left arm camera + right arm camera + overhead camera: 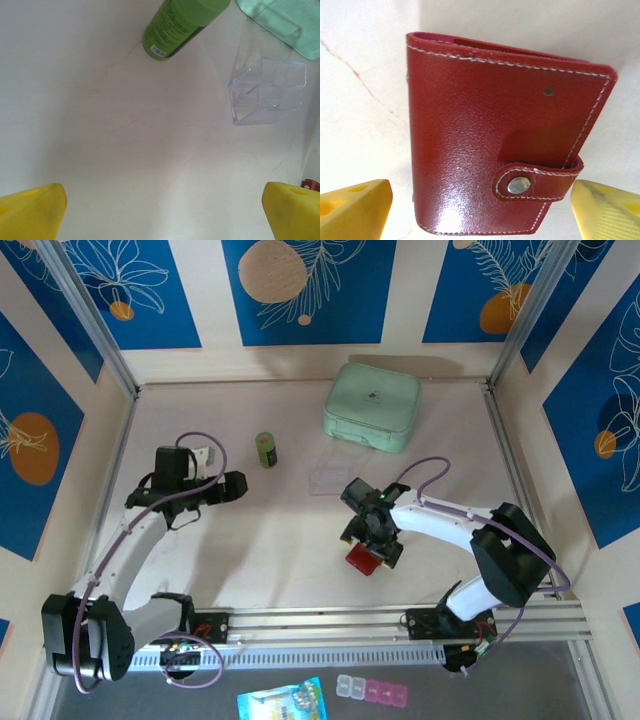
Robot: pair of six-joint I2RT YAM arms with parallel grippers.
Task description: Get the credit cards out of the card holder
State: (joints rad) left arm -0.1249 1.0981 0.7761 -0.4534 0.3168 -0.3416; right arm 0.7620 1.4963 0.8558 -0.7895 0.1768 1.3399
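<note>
Right arm – your elbow is bent out at the right side, the white forearm running left across the bench (270,540), the wrist tipped down. The right gripper (372,540) hangs directly over the card holder (362,558), which lies flat on the bench near the front rail, just right of centre.

From the right wrist camera, the card holder (485,135) is closed, red stitched cover up, tab strap snapped down at its lower right. The right gripper (480,215) stands wide, one yellow finger on each side of the holder. The left finger is clear of it; the right finger is just beside the strap, and you cannot tell if it touches.

Left arm – it rises from the left base, the forearm level, with the left gripper (235,487) pointing right toward mid-bench. From its wrist camera, the left gripper (160,210) is spread wide over bare bench and holds nothing. Ahead of it are a green bottle (180,25) standing upright, a clear plastic box (267,90) and a mint-green case (285,20).
</note>
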